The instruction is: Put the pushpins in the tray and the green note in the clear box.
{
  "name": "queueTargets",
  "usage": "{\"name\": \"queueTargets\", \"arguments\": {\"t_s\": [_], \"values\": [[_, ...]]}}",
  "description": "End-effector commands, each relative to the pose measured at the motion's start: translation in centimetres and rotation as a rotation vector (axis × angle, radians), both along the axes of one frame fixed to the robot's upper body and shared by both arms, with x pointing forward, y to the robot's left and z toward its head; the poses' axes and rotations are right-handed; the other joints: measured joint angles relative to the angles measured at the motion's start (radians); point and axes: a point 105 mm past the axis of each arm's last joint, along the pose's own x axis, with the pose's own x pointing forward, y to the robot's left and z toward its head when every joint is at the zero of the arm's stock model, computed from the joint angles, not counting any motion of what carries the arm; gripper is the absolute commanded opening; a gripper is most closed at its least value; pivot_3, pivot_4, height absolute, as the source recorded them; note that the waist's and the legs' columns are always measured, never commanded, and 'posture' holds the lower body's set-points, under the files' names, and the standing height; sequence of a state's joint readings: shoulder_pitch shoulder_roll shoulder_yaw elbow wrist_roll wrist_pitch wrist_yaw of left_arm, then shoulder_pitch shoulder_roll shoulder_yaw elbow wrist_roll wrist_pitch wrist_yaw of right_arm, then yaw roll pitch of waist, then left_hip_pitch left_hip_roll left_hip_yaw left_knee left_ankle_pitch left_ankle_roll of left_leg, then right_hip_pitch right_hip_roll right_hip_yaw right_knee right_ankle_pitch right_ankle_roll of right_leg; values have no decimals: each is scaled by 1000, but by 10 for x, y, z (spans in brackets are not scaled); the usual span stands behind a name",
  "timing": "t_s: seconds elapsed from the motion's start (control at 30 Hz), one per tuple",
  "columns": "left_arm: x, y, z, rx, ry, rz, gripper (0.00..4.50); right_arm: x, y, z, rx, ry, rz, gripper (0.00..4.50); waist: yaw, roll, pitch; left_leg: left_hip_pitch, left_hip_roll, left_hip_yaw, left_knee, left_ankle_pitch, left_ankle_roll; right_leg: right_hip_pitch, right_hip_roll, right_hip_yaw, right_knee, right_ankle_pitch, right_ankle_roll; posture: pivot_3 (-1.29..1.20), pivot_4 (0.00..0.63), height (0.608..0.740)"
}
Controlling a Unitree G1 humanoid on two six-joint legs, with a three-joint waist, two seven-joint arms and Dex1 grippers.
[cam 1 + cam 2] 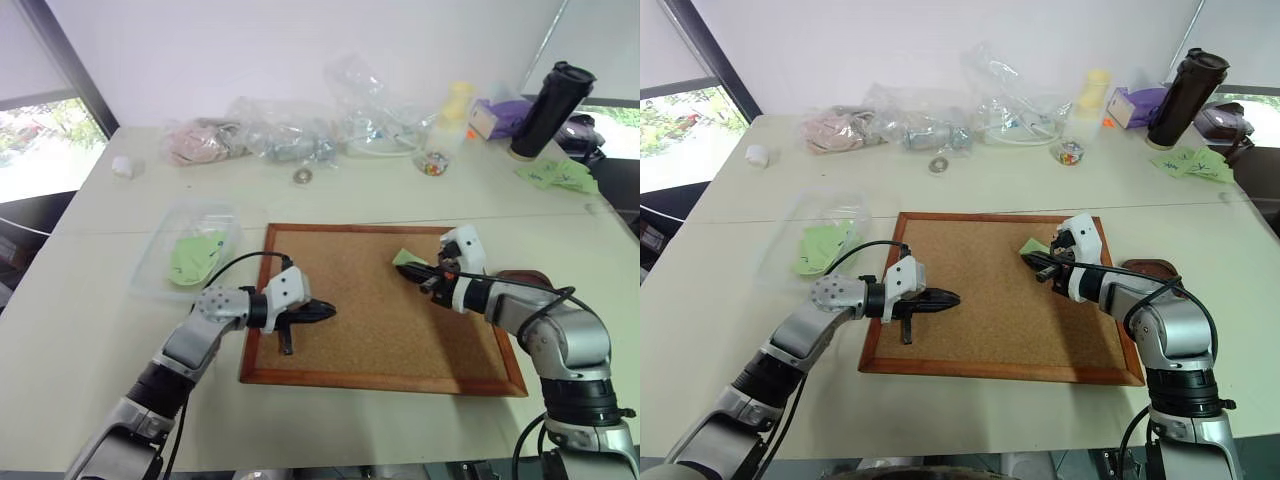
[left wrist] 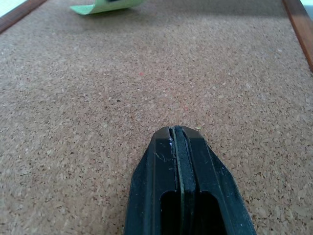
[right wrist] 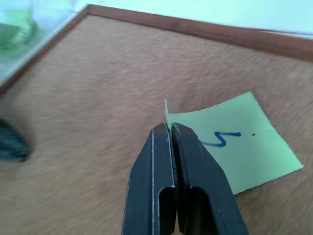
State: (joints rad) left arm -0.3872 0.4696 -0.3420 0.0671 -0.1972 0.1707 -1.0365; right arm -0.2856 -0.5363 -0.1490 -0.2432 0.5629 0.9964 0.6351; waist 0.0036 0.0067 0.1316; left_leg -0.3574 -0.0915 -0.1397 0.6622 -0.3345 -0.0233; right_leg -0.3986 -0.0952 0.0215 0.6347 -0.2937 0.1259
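Closest to us, our left gripper (image 1: 322,312) is hovering over the cork board (image 1: 380,350), jaws pressed together on nothing. At the board's two o'clock, our right gripper (image 3: 170,128) is pinching the green note (image 3: 247,152) by its edge: light, floppy paper, likely to tear.

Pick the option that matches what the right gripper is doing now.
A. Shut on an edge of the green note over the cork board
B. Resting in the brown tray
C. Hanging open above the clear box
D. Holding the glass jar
A: the right gripper has its fingers pressed together on the edge of the green note, above the cork board.
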Motion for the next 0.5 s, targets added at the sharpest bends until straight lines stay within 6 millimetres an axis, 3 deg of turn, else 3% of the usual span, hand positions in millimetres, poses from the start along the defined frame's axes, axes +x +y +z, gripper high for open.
{"name": "queueTargets", "arguments": {"t_s": [0.03,0.27,0.47,0.5], "values": [[25,13,31,11,-96,20,0,-19,20,14,35,2,134,54,2,-1,4,-1,0,0,0,0,0,-1,0,0,0,0,0,0,150,740],[27,-18,57,-37,-212,-168,0,-39,40,20,35,6,269,54,8,-3,7,-14,-3,0,4,0,0,-12,-2,-2,1,0,1,0,150,740],[20,-29,52,-17,-208,-293,0,-37,42,20,16,-3,270,54,3,-4,8,-16,-3,0,4,0,0,-15,-2,-4,2,1,1,0,150,740],[21,-29,51,-4,-215,-302,527,-37,42,20,13,-4,272,0,4,-4,8,-16,-3,0,4,0,0,-15,-2,-3,2,1,1,0,150,740]]}}
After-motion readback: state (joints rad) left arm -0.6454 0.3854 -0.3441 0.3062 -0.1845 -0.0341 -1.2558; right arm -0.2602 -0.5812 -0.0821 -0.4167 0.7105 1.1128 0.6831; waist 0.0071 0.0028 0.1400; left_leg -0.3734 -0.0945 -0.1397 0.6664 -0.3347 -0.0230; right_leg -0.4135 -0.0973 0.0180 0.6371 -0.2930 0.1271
